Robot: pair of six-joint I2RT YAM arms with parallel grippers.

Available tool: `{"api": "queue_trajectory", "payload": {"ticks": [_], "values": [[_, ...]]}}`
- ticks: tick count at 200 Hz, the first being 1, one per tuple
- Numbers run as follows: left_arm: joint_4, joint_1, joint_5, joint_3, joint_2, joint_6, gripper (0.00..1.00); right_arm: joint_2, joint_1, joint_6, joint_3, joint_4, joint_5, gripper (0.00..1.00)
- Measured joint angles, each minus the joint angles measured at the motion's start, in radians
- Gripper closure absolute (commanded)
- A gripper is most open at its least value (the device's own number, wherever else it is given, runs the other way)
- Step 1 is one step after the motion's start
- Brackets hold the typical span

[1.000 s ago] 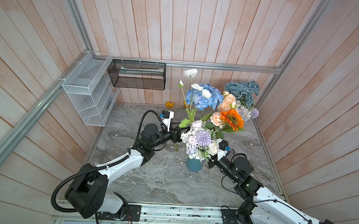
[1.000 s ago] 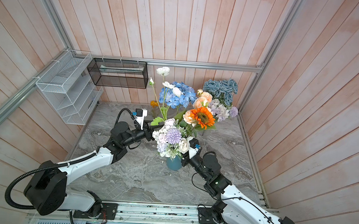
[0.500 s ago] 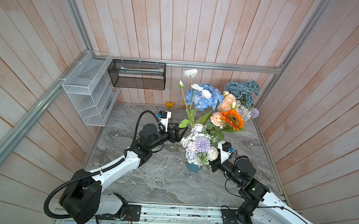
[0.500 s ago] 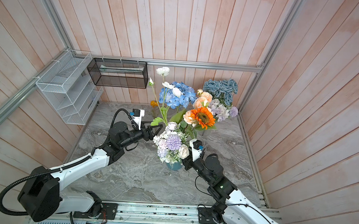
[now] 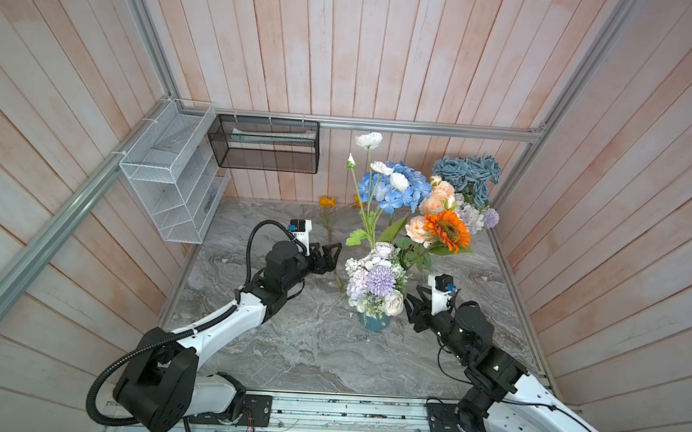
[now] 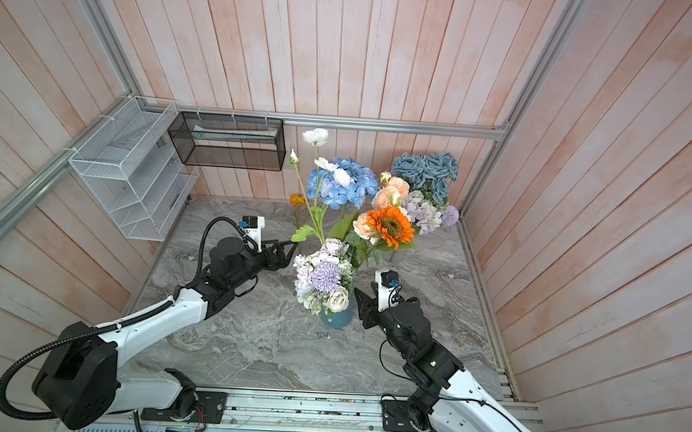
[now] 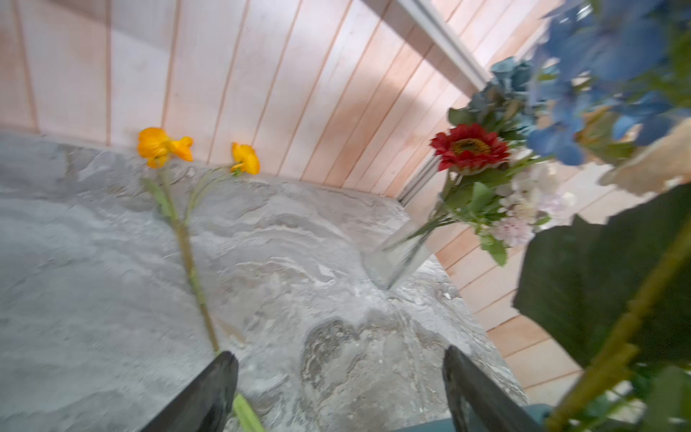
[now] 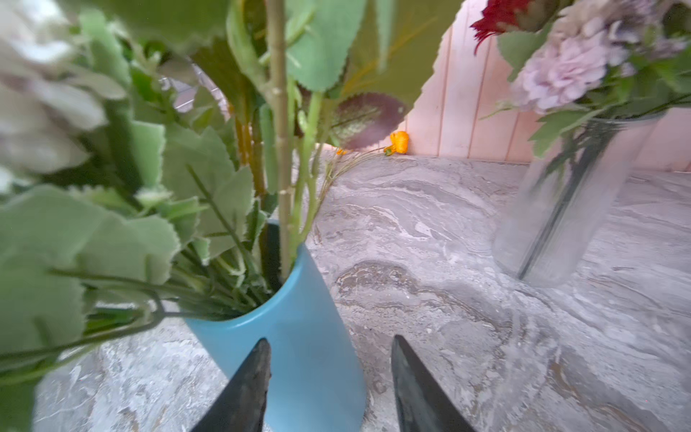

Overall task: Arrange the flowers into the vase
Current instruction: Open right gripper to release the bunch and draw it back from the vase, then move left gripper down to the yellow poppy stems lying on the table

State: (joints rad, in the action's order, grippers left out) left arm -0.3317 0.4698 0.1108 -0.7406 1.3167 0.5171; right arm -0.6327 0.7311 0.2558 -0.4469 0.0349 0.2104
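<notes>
The left gripper stands wide and empty, hovering over the marble table left of the blue vase. In its wrist view the stem of the yellow spray runs past one finger, perhaps touching it; blur hides the contact. That spray lies flat, its blooms toward the table's far edge. The right gripper is partly spread and grips nothing, just right of the blue vase. The vase holds the flowers: lilac, white, peach and orange. A glass vase with more blooms stands far right.
</notes>
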Motion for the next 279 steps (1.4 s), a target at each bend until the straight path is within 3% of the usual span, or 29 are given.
{"api": "queue_trajectory", "payload": {"ticks": [28,61,104,152,218,279], "values": [[0.032,-0.013,-0.039,0.002,0.067,0.000,0.13,-0.009,-0.053,0.008,0.000,0.006,0.080,0.41],[0.084,-0.013,-0.045,-0.041,0.225,0.000,0.17,-0.044,-0.195,0.050,0.001,0.048,0.103,0.37],[0.231,-0.011,-0.060,-0.282,0.480,-0.027,0.30,-0.099,-0.315,0.113,0.018,0.134,0.098,0.32],[0.412,0.045,-0.172,-0.496,0.650,-0.093,0.35,-0.137,-0.339,0.138,0.035,0.218,0.076,0.32],[0.629,0.080,-0.294,-0.732,0.833,-0.169,0.59,-0.096,-0.344,0.145,0.043,0.251,0.053,0.31],[0.740,0.079,-0.374,-0.852,0.900,-0.214,0.84,-0.034,-0.347,0.144,0.043,0.268,0.055,0.29]]}}
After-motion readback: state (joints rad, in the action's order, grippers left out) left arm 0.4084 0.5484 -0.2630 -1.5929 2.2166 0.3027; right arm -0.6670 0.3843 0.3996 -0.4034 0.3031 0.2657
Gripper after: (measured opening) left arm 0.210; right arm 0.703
